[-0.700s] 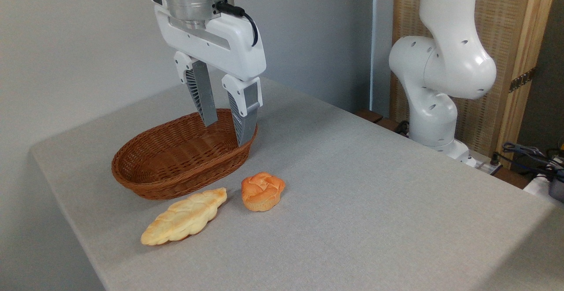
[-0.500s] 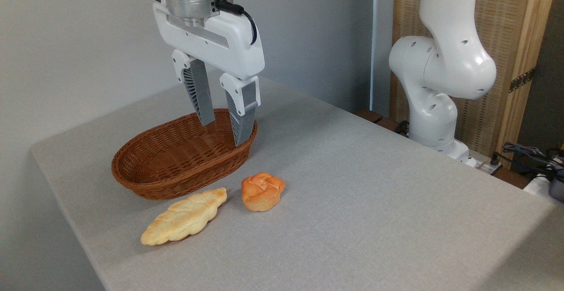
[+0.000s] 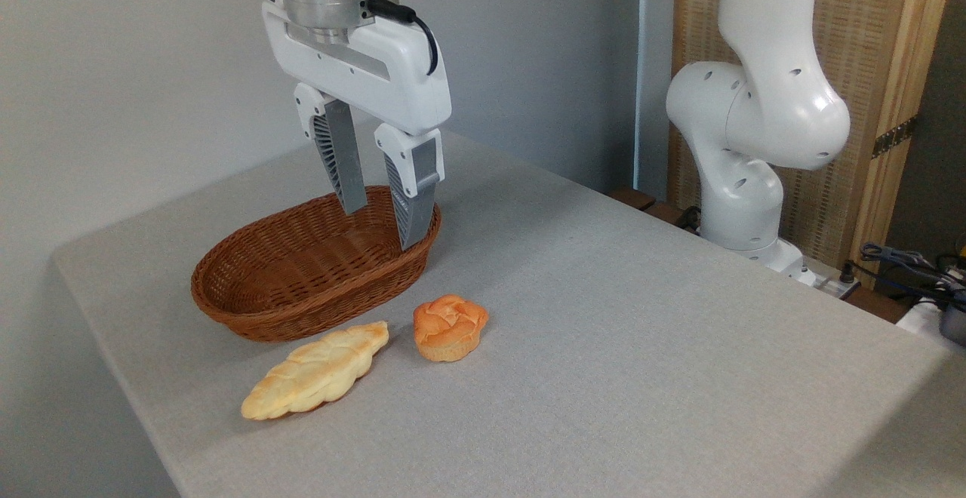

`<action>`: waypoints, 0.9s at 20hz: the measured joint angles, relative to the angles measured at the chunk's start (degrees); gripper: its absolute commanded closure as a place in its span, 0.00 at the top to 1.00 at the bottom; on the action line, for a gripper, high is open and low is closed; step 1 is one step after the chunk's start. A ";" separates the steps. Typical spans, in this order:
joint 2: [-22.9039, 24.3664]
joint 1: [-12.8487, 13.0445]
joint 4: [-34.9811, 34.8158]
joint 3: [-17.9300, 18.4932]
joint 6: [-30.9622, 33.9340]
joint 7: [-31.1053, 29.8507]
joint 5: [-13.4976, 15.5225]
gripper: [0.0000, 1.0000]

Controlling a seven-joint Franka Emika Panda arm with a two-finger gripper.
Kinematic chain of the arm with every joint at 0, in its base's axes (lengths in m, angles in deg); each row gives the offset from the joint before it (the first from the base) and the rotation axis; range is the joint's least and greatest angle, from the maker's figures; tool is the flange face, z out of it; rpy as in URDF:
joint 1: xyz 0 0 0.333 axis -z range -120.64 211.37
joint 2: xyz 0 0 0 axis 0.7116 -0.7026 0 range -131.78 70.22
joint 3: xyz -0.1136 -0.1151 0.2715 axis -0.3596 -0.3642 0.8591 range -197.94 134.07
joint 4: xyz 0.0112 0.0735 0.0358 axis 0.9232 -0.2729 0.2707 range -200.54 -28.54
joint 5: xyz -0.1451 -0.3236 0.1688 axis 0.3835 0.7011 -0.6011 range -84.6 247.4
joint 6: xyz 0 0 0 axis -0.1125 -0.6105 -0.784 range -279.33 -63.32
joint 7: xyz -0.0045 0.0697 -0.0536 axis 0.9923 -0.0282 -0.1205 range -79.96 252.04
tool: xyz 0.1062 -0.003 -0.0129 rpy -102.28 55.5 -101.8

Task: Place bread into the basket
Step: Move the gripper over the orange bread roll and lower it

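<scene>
Two baked goods lie on the grey table (image 3: pixel 641 347), and neither one sits in the basket (image 3: pixel 302 287). The bread (image 3: pixel 450 327), a small round orange-brown bun with a swirled, knotted top, rests on the tabletop just in front of the basket's right end, close to the wicker wall but apart from it. To its left lies a long pale-yellow braided loaf (image 3: pixel 315 370), slanted, its pointed upper tip near the bun and near the basket's front wall without clearly touching either. The basket is an oval of brown woven wicker, shallow, with nothing inside it that can be seen. The gripper (image 3: pixel 378 207) hangs over the basket's right end, pointing downward, its two grey ribbed fingers (image 3: pixel 336 160) spread apart with clear space between them and nothing held. The left fingertip appears in front of the basket's far rim; the right fingertip appears low against the inside of the right end, though whether it touches the wicker cannot be told from this view. A black cable (image 3: pixel 411 23) loops from the metal wrist flange above the white gripper body. Behind the table's far right edge stands the white arm (image 3: pixel 762 106), in front of a wooden-framed woven panel (image 3: pixel 875 53), with cables (image 3: pixel 906 264) at the far right.
</scene>
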 measured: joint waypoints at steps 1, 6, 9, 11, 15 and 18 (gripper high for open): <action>0.00 0.00 0.00 0.00 0.00 0.00 0.00 1.00; 0.04 0.27 -0.44 -0.10 0.03 2.32 0.02 1.00; 0.80 0.81 -3.11 -1.43 -0.98 5.28 0.07 1.00; 1.76 1.71 -6.50 -2.15 -3.58 5.95 0.07 1.00; 3.49 3.46 -15.28 -4.16 -11.15 7.29 0.07 1.00; 3.80 4.59 -22.62 -5.26 -17.62 8.97 0.00 1.00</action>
